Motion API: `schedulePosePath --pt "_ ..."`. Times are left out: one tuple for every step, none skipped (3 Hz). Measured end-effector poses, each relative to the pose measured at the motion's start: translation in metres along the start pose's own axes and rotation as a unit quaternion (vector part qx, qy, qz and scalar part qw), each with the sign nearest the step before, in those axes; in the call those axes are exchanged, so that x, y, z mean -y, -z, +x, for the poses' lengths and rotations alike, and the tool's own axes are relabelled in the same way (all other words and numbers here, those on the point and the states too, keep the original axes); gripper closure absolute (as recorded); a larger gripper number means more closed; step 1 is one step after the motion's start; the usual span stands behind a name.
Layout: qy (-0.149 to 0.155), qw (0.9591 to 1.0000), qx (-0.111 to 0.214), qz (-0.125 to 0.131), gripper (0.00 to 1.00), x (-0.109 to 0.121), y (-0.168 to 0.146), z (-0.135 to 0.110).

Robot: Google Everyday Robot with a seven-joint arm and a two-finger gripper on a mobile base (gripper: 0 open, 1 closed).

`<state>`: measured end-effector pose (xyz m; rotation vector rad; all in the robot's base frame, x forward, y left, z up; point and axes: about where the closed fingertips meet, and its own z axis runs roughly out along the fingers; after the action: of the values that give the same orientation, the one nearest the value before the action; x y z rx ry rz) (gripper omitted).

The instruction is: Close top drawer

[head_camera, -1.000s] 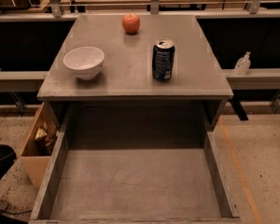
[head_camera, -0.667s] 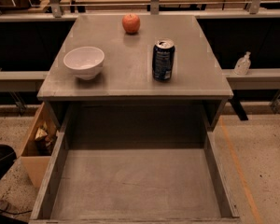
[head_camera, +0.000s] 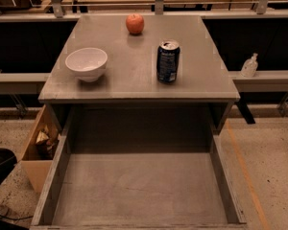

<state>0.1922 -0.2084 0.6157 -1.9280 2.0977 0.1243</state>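
One second on, nothing has moved: the top drawer (head_camera: 139,190) stays fully open, the gripper is out of view, so closing seems not yet begun.

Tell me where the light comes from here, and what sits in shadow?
Camera view: warm light from above gives the tabletop a soft sheen; the white bowl, soda can and apple cast small shadows close to their bases; the open top drawer is darkest at its back, under the tabletop, its floor dimly lit; the robot's hand is not in view.
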Motion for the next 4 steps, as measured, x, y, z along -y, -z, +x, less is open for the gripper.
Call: schedulePosePath --pt "0.028 0.9995 0.002 -0.016 1.00 0.008 -0.030 -0.017" --pt "0.058 0.9981 -0.001 -0.023 1.00 0.026 -0.053 -0.035" --pt "0.058 0.9981 -0.001 -0.023 1.00 0.026 -0.053 -0.035" --pt "0.068 0.9976 -0.001 -0.015 1.00 0.046 -0.057 -0.044"
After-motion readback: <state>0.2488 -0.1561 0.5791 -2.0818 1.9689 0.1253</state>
